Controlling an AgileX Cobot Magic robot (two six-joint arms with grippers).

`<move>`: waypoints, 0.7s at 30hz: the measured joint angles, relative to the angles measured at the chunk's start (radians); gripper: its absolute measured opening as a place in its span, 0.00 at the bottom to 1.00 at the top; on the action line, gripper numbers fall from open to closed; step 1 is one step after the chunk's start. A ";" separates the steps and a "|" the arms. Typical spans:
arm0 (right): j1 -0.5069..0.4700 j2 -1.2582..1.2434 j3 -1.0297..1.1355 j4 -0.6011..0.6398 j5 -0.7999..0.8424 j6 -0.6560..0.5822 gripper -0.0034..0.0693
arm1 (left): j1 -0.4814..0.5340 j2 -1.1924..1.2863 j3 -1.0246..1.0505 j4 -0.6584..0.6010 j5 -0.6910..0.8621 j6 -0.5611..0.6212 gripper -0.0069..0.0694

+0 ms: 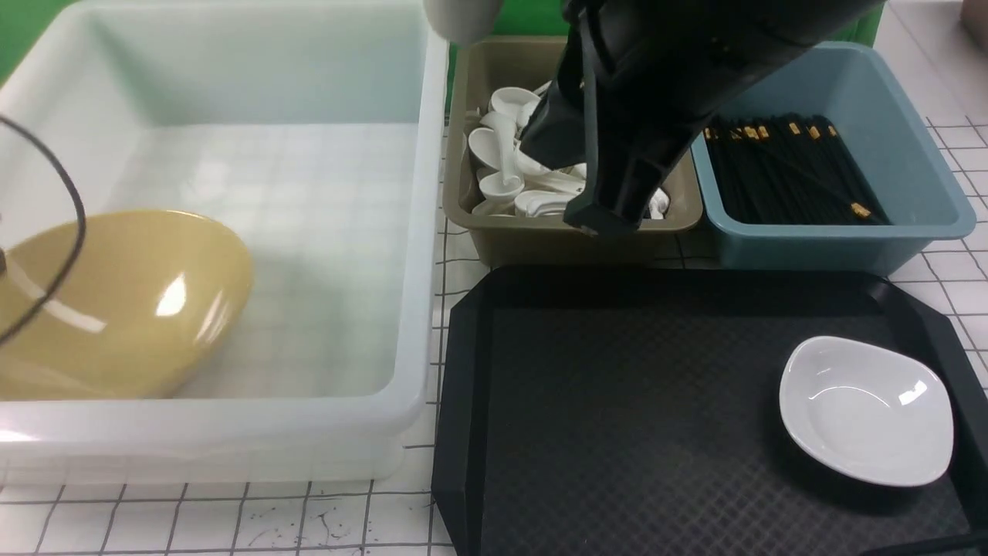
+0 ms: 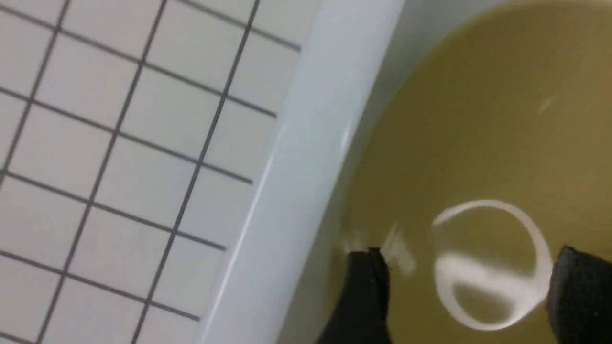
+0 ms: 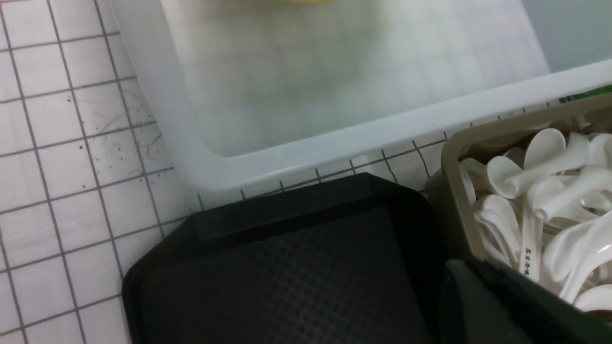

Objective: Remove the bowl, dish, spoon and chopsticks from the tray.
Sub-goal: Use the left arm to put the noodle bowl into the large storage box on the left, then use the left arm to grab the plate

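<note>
The mustard-yellow bowl (image 1: 116,309) lies tilted in the near left corner of the white tub (image 1: 417,232), off the tray, and the left hand (image 2: 471,282) hangs over its hollow with fingers (image 2: 363,291) spread apart, gripping nothing. The white dish (image 1: 864,409) sits on the black tray (image 1: 617,386) near its right edge. Beyond the tray, the right hand (image 1: 606,220), fingers pressed together, hovers over the olive bin (image 1: 571,247) of white spoons (image 1: 502,154), beside the blue bin (image 1: 911,154) of black chopsticks (image 1: 779,170) on the gridded desk (image 1: 231,517).
</note>
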 joint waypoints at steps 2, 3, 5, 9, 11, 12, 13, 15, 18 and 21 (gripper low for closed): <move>0.000 0.009 0.000 -0.013 0.001 0.011 0.11 | -0.001 -0.011 -0.070 -0.020 0.060 -0.008 0.81; 0.000 0.013 0.000 -0.026 0.001 0.028 0.11 | -0.007 -0.017 -0.100 -0.039 0.095 -0.015 0.83; -0.003 0.016 0.000 -0.036 0.004 0.049 0.11 | -0.040 -0.024 -0.148 -0.072 0.143 -0.012 0.85; -0.055 0.016 0.002 -0.040 0.044 0.114 0.11 | -0.212 -0.026 -0.171 -0.138 0.180 0.018 0.84; -0.100 0.009 0.022 -0.042 0.057 0.147 0.11 | -0.340 -0.020 -0.171 -0.153 0.183 0.027 0.83; -0.129 0.003 0.043 -0.044 0.062 0.166 0.11 | -0.402 -0.016 -0.172 -0.154 0.178 0.030 0.83; -0.158 -0.008 0.071 -0.047 0.063 0.186 0.11 | -0.483 -0.007 -0.172 -0.155 0.167 0.032 0.82; -0.219 -0.040 0.149 -0.048 0.064 0.221 0.11 | -0.663 0.024 -0.172 -0.155 0.122 0.036 0.82; -0.279 -0.122 0.270 -0.045 0.057 0.249 0.11 | -0.883 0.087 -0.173 -0.159 0.017 0.042 0.81; -0.322 -0.202 0.378 -0.040 0.048 0.269 0.11 | -1.012 0.165 -0.190 -0.167 -0.051 0.042 0.81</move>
